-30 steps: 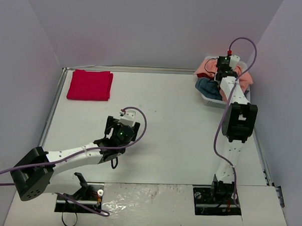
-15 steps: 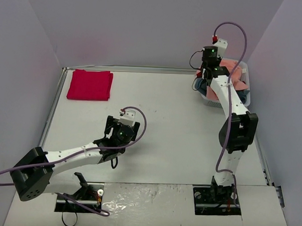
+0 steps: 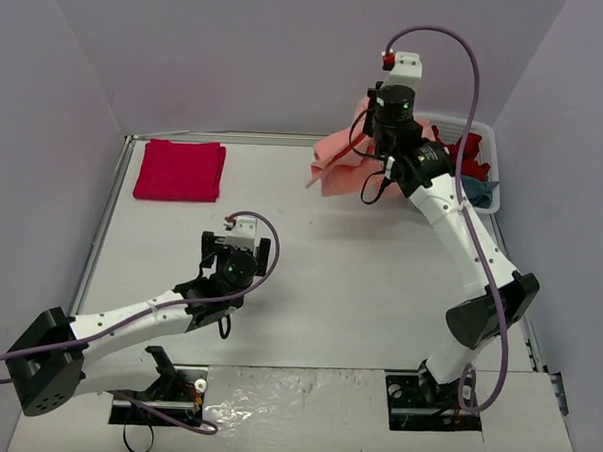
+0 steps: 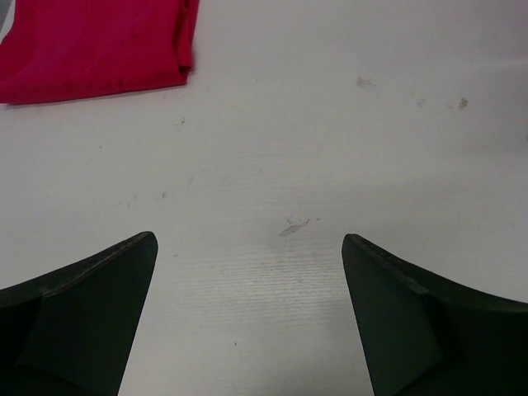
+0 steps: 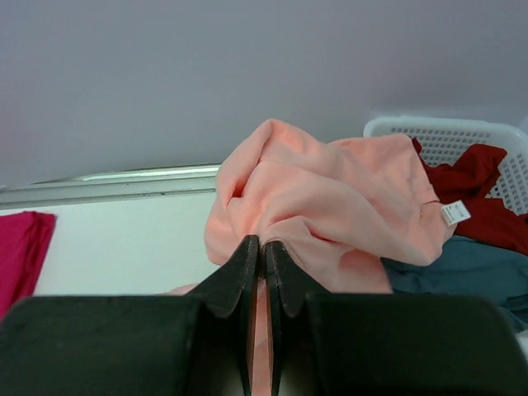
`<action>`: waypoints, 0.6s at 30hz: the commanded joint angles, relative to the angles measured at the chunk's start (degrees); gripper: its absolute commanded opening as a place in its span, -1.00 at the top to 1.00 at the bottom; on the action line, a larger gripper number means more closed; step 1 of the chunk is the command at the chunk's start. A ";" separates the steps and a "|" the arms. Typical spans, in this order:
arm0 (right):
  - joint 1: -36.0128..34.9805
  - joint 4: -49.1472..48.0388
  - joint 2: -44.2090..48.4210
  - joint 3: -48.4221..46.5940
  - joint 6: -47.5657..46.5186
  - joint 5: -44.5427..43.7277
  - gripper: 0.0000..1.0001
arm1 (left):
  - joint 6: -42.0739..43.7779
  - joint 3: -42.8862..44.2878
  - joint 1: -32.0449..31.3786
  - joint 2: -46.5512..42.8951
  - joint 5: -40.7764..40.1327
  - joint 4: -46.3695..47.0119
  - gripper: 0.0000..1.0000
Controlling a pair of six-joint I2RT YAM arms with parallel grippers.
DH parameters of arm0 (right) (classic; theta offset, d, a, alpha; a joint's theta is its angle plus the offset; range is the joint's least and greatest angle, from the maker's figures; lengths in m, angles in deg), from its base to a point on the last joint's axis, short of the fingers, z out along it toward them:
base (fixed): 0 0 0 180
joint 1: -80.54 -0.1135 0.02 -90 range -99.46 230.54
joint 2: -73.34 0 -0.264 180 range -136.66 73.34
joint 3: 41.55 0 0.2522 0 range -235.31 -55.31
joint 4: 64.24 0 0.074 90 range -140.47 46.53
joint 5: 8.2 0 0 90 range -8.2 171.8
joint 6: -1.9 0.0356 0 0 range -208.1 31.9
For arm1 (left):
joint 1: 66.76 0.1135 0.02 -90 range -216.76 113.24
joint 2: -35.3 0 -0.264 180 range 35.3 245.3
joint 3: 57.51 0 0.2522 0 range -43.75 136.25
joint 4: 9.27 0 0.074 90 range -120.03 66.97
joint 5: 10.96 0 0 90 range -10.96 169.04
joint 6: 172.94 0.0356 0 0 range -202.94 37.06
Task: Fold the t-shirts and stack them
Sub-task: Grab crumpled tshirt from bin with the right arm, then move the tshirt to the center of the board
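My right gripper (image 5: 262, 242) is shut on the salmon-orange t-shirt (image 5: 330, 198), lifted clear of the basket and hanging in a bunch (image 3: 339, 158) over the table's back right. A dark red t-shirt (image 5: 478, 190) and a teal-blue one (image 5: 462, 276) lie in the white basket (image 3: 479, 164). One crimson t-shirt (image 3: 180, 169) lies folded flat at the back left, its edge also in the left wrist view (image 4: 91, 45). My left gripper (image 4: 247, 247) stands open over bare table, nothing between its fingers; it sits left of centre (image 3: 236, 245).
A metal rail (image 3: 255, 139) borders the table's back edge, and grey walls close in behind and at both sides. The white slotted basket sits in the back right corner.
The right arm has risen and swung left, pulling the salmon-orange t-shirt out of the basket. The left arm has shifted slightly left and toward the back.
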State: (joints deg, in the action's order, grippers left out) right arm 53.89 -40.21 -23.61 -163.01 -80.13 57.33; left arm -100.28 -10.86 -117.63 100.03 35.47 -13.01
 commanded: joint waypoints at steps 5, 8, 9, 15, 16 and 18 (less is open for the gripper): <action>-5.32 -0.07 7.47 4.85 -2.78 -0.24 1.00 | -5.06 -1.85 1.12 -6.71 -7.31 -1.40 -0.89; -9.62 0.02 9.49 8.19 -3.04 0.82 1.00 | -6.30 -3.61 1.48 -10.67 -9.33 -1.85 -0.89; -11.12 0.02 10.54 8.82 -3.74 1.09 1.00 | -6.56 -4.05 1.56 -11.55 -10.30 -1.85 -0.89; -26.04 1.78 12.48 11.63 -4.98 -3.63 1.00 | -7.00 -5.46 2.18 -15.16 -10.74 -2.37 -0.88; -27.73 2.04 12.40 12.07 -4.98 -4.87 1.00 | -7.09 -5.20 2.18 -14.81 -10.83 -2.72 -0.89; -32.48 2.39 12.22 13.12 -4.72 -8.13 1.00 | -7.18 -4.41 2.18 -14.37 -10.92 -3.60 -0.89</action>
State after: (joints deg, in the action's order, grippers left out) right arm 26.21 -36.43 -15.13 -150.36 -83.93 54.68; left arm -106.23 -16.66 -115.73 85.39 26.25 -14.58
